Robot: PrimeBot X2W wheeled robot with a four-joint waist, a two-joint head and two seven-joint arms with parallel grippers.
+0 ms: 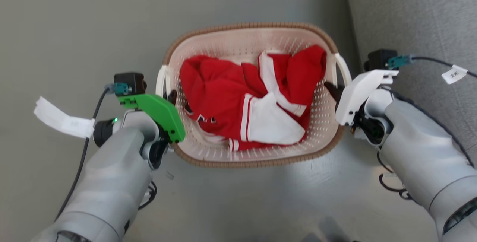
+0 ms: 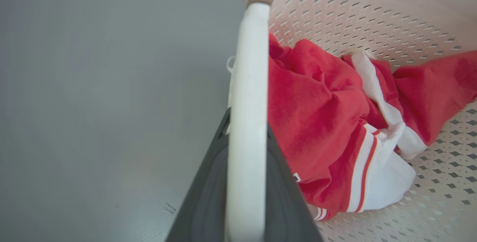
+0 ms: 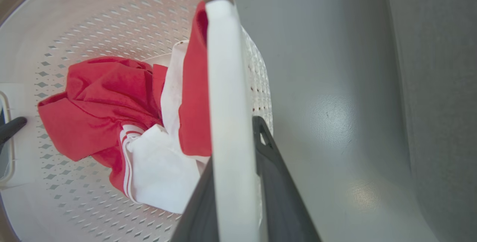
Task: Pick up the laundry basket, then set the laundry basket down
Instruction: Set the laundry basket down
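White tag (image 1: 455, 73) on the cable (image 1: 428, 60) beyond the right fingers (image 1: 332, 90): two characters, maybe "2R", blurred. Paper tag (image 1: 63, 121) beyond the left fingers (image 1: 172, 96): nothing legible.

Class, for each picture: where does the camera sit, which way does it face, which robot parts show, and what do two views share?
Head view: on the head, facing down at the laundry basket; both forearms, left gripper and right gripper show.
Left wrist view: on the wrist, along its fingers gripping a white handle.
Right wrist view: likewise, opposite handle.
Shared: red-and-white clothing.
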